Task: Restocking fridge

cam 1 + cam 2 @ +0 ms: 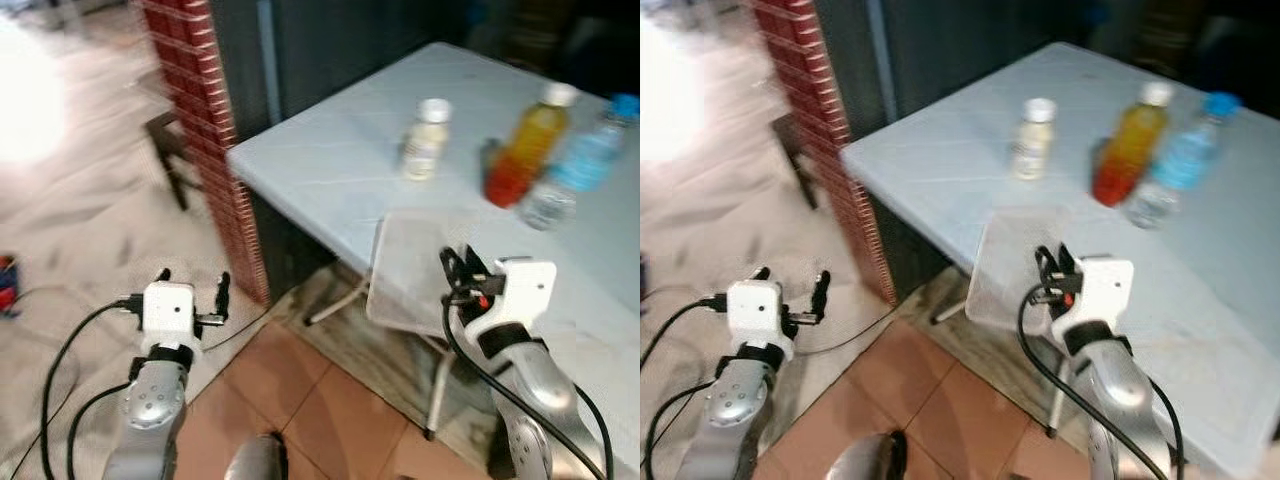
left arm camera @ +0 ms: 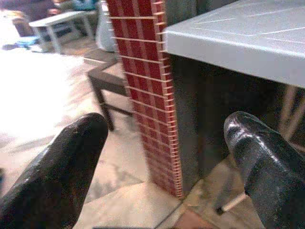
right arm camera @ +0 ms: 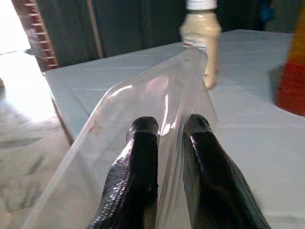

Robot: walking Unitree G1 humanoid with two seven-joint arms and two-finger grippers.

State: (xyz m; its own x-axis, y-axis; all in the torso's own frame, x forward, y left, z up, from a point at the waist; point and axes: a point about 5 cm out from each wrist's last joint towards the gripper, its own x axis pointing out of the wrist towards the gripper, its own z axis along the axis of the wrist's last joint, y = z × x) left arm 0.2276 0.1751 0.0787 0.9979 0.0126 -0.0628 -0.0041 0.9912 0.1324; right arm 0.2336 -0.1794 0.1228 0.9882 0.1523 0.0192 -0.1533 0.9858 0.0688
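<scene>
Left eye view: right pincer (image 1: 458, 266) in the lower right of the frame, fingers clamped on the near edge of a clear plastic sheet (image 1: 410, 265); can't tell if it's a bag or a lid. The sheet overhangs the near edge of the pale grey surface (image 1: 330, 150).

Right wrist view confirms the grip: both black fingers (image 3: 138, 162) pressed together with the sheet between them.

Upper right of the frame, on the surface: small cream bottle with white cap (image 1: 427, 139), orange-to-red drink bottle with white cap (image 1: 527, 145), clear water bottle with blue cap (image 1: 585, 165). The orange and water bottles stand just beside each other, the cream one apart to their left. Labels too blurred to read, no brand legible.

Left pincer (image 1: 190, 286) in the lower left of the frame, fingers spread wide, holding nothing, over the floor. Left wrist view looks past its fingertips (image 2: 71, 157) at a red brick-pattern column (image 2: 147, 90) beside the surface's corner.
</scene>
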